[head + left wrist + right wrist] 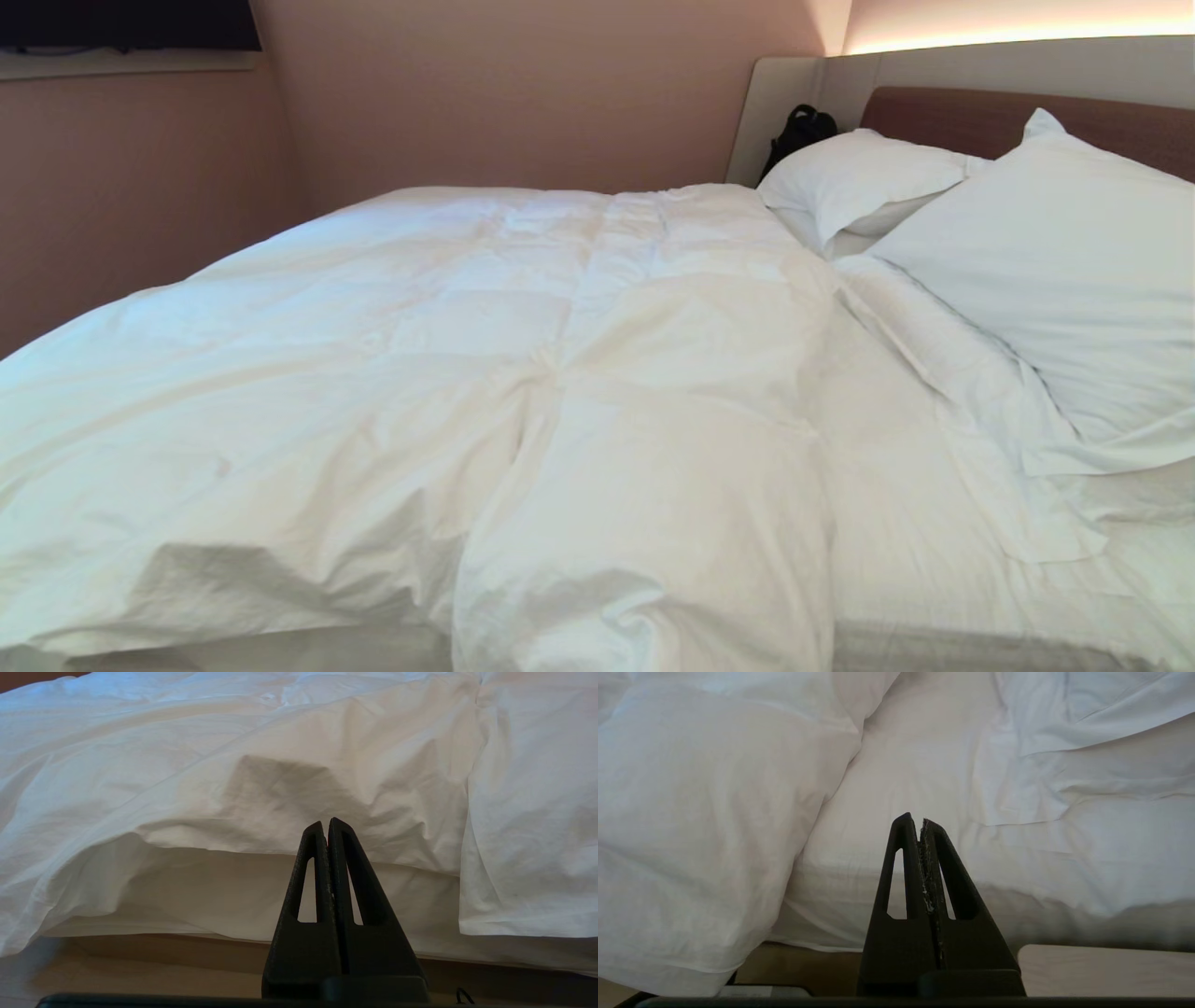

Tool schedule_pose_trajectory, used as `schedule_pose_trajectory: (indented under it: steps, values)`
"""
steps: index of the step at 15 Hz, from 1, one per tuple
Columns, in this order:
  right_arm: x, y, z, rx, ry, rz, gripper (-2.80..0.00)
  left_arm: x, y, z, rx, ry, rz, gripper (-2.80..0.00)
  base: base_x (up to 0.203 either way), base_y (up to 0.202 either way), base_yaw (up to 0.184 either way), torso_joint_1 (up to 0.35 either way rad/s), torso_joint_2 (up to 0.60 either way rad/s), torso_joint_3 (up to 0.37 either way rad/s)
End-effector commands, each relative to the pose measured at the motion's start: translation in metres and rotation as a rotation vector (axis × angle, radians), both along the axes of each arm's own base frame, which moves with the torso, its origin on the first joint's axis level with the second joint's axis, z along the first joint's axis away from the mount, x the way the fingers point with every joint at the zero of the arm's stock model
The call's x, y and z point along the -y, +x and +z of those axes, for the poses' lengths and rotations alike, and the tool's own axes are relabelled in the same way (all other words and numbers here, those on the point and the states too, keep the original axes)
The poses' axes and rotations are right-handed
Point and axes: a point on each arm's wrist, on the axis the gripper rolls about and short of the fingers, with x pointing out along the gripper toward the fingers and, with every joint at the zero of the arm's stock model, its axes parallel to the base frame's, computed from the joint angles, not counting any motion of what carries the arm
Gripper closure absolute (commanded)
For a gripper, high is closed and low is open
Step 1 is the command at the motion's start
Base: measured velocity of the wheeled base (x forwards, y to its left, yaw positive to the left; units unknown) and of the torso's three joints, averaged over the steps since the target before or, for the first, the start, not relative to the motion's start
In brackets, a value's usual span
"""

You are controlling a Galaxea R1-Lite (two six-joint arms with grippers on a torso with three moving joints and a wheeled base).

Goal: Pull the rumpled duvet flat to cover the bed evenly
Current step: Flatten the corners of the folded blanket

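The puffy white duvet lies wrinkled over most of the bed, bunched toward the left, with one fold hanging over the near edge. On the right, the bare sheet shows beside it. Neither arm appears in the head view. My left gripper is shut and empty, pointing at the duvet's hanging near edge without touching it. Shut and empty too, my right gripper points at the mattress side, just right of the hanging duvet fold.
Two white pillows lean at the brown headboard on the right. A black bag sits in the far corner. Pink walls close in the far side. A pale surface lies below the mattress by my right gripper.
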Motion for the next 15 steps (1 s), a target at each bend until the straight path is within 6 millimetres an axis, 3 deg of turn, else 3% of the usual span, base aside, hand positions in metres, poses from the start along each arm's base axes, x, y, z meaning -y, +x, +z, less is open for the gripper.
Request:
schedule_pose_trajectory:
  steps: [1, 5, 11, 15]
  values:
    - [0.000, 0.042, 0.013, -0.041, 0.076, 0.015, 0.00, 0.000, 0.000, 0.000, 0.001, 0.000, 0.001, 0.00, 0.000, 0.000, 0.000, 0.000, 0.00, 0.000]
    - [-0.001, 0.083, 0.024, -0.075, 0.171, 0.026, 0.00, 0.000, 0.000, 0.000, 0.001, 0.000, 0.001, 0.00, 0.000, 0.000, 0.000, 0.000, 0.00, 0.000]
    - [-0.001, 0.152, 0.022, -0.178, 0.245, 0.016, 0.00, 0.000, 0.000, 0.000, 0.001, 0.000, 0.001, 0.00, 0.000, 0.000, 0.000, 0.000, 0.00, 0.000]
    - [0.000, 0.181, 0.016, -0.175, 0.262, 0.012, 0.00, 0.000, 0.000, 0.000, 0.001, 0.000, 0.001, 0.00, 0.000, 0.000, 0.000, 0.000, 0.00, 0.000]
